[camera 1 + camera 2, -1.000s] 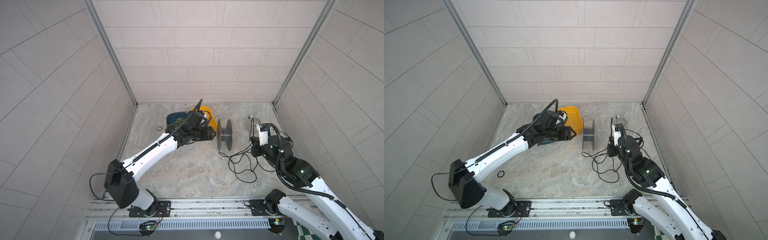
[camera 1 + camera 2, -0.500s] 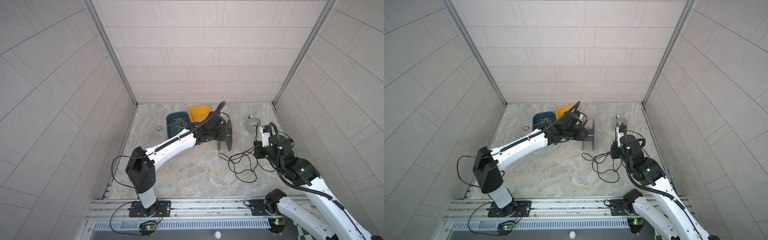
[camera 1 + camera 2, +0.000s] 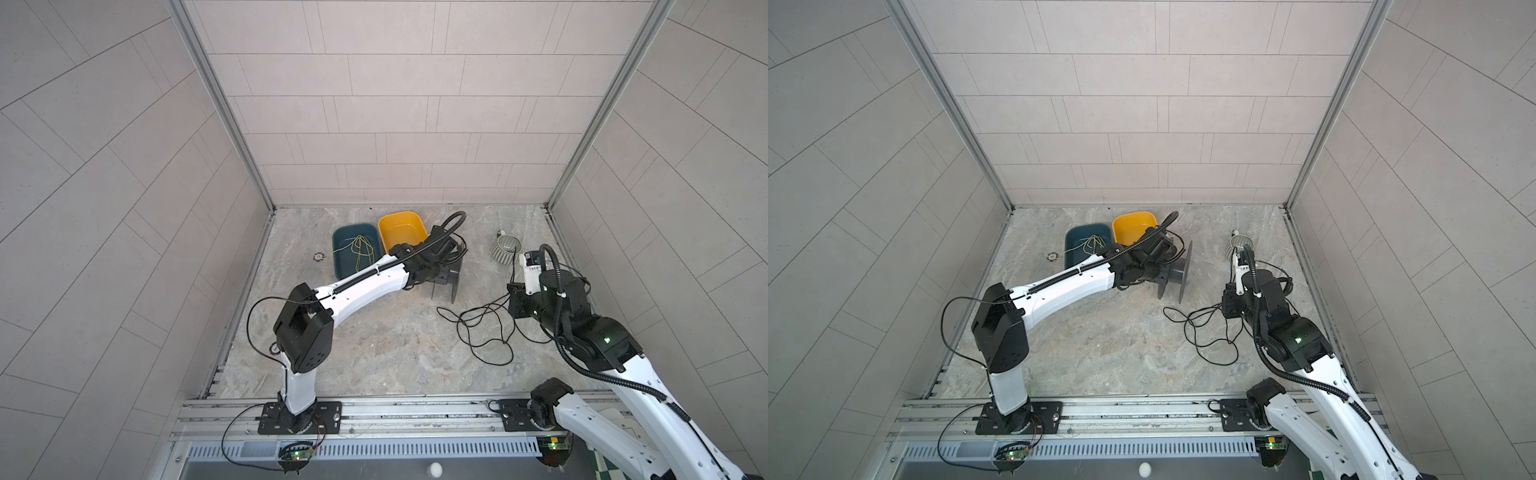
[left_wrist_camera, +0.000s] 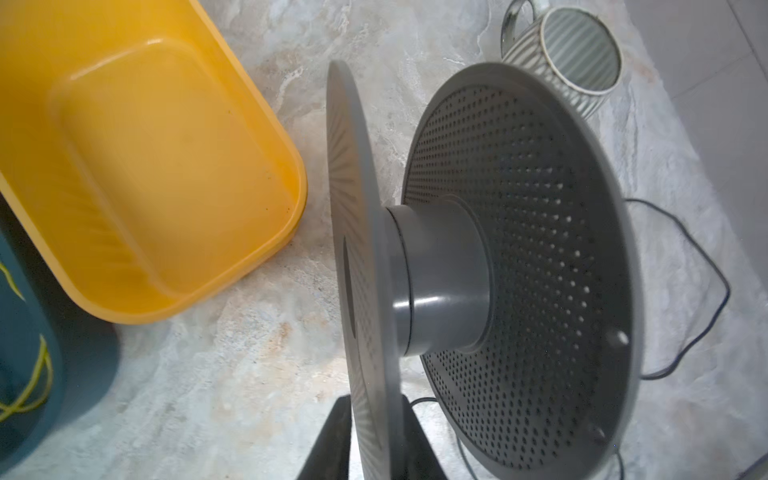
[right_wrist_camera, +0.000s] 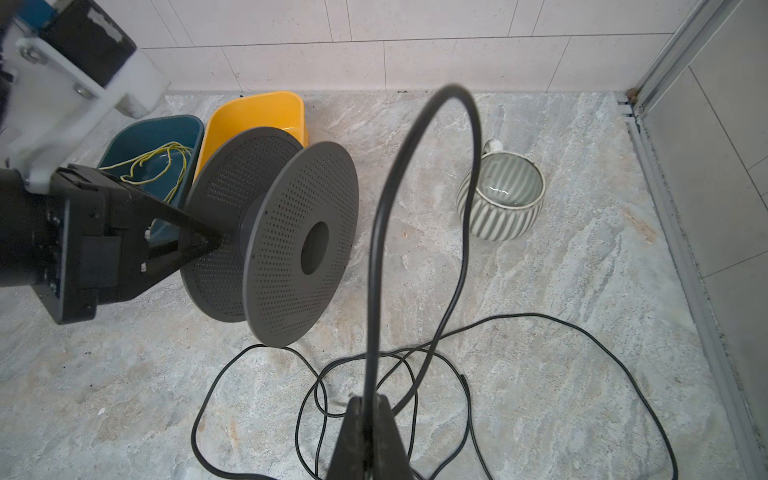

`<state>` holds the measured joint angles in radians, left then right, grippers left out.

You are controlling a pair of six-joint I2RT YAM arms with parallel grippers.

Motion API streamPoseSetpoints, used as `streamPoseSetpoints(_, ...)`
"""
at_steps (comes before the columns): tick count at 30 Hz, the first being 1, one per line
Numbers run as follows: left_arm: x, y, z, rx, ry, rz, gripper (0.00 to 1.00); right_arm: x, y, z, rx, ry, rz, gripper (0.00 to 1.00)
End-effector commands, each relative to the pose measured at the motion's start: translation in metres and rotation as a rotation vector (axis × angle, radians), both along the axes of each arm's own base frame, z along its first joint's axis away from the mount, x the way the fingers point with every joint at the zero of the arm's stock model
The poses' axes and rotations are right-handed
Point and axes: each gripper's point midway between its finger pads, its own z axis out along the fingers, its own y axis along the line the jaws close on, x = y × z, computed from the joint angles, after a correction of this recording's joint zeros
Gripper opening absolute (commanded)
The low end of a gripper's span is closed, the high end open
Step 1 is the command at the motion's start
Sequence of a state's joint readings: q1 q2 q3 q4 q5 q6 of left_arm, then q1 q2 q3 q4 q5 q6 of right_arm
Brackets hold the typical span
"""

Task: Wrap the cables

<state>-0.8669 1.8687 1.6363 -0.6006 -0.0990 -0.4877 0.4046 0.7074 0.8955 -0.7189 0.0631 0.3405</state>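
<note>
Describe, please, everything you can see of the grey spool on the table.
The grey spool looks like matte plastic: two round flanges dotted with small holes, joined by a smooth, bare hub with a central bore. It stands on its rims on the table, axle level. The left gripper pinches one flange's edge; no cable is wound on it.

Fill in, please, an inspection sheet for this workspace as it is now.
Surface: marbled tabletop; no spill seen.
Job's things: black cable in loose loops on the tabletop; grey spool, hub bare.
Clutter: empty yellow tub; teal tub holding a yellow-green cord; striped mug; small ring.
Grippers: left gripper closed on a spool flange; right gripper shut on the cable.
Cables: ribbed hoses on both arms; thin lead looping by the left arm's base.
Surroundings: tiled walls; metal rail in front.
</note>
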Motion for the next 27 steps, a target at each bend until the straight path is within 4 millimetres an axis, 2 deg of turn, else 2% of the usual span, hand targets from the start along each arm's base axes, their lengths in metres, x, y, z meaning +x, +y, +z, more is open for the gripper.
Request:
streamPoseSetpoints(1,0.005,0.003,0.008,0.041,-0.043,-0.009,0.11,-0.002,-0.001,0.007,0.005,-0.018,0.005,0.00)
streamPoseSetpoints(4,0.005,0.007,0.009,0.065,-0.050,-0.014,0.04,-0.001,-0.001,0.009,0.004,-0.024,0.008,0.00)
streamPoseSetpoints(11,0.005,0.025,0.026,0.163,-0.119,-0.059,0.00,0.000,0.008,0.014,0.016,-0.043,0.055,0.00)
streamPoseSetpoints(16,-0.001,0.048,0.037,0.285,-0.186,-0.144,0.00,-0.001,0.033,0.024,0.087,-0.072,0.181,0.00)
streamPoseSetpoints(19,-0.006,0.063,0.032,0.300,-0.169,-0.189,0.00,-0.001,0.050,0.030,0.132,-0.084,0.269,0.00)
streamPoseSetpoints(27,-0.023,0.105,0.016,0.317,-0.111,-0.287,0.00,0.004,0.077,0.042,0.185,-0.155,0.406,0.00)
